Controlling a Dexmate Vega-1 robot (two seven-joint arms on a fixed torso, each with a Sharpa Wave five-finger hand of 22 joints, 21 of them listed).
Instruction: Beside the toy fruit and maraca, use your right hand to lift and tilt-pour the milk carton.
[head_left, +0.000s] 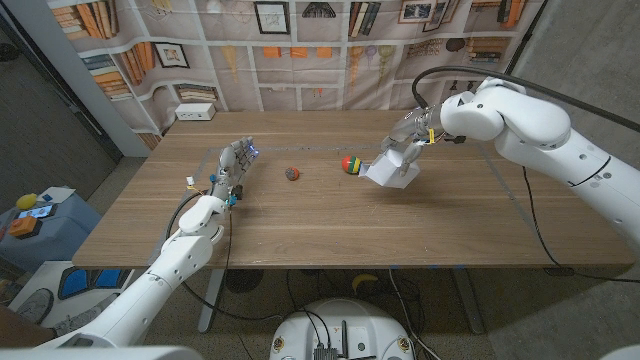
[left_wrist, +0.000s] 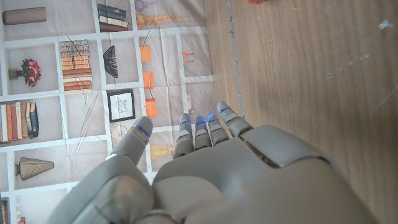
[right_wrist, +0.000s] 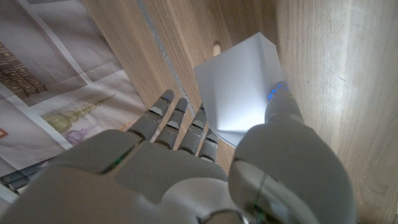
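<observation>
My right hand (head_left: 408, 138) grips a white milk carton (head_left: 393, 172) on the right half of the table and holds it tilted, its lower corner well above the wood. In the right wrist view the thumb lies on one face of the carton (right_wrist: 239, 87) and the fingers (right_wrist: 180, 121) on the opposite side. A round, multicoloured maraca (head_left: 350, 163) sits just left of the carton. Further left lies a small reddish toy fruit (head_left: 293, 173). My left hand (head_left: 232, 170) waits at the table's left, fingers straight and holding nothing (left_wrist: 211, 174).
A small white box (head_left: 196, 111) stands at the table's back left corner. A backdrop printed with bookshelves (head_left: 300, 40) hangs behind the table. The wooden table (head_left: 330, 230) is bare in front of the objects.
</observation>
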